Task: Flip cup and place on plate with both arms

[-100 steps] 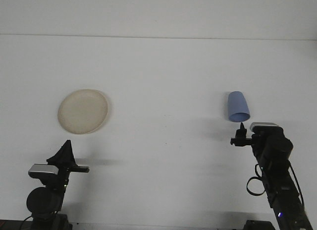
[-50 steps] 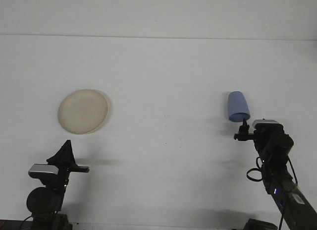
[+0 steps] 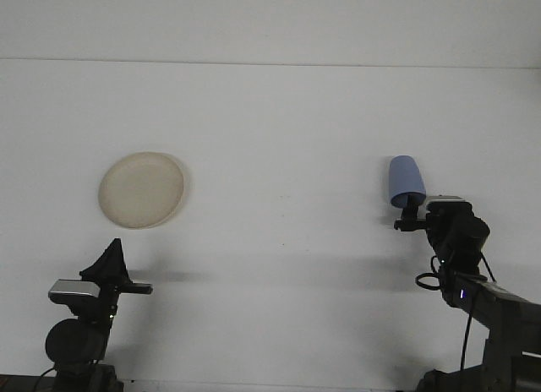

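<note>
A light blue cup [image 3: 405, 181] lies on the white table at the right, its wider end towards me. My right gripper [image 3: 412, 215] is right at the cup's near end, its black tip meeting the rim from below in the front view. A round cream plate [image 3: 141, 189] lies flat on the table at the left. My left gripper [image 3: 114, 257] hangs low at the front left, just short of the plate in the front view.
The white table [image 3: 279, 138] runs back to a pale wall. A wide stretch of bare tabletop separates the plate from the cup. The right arm's black body and cables [image 3: 461, 257] fill the front right corner.
My right arm has reached forward and up the image, bringing its gripper from just short of the cup to its near rim. The cup, the plate and the left arm have stayed put.
</note>
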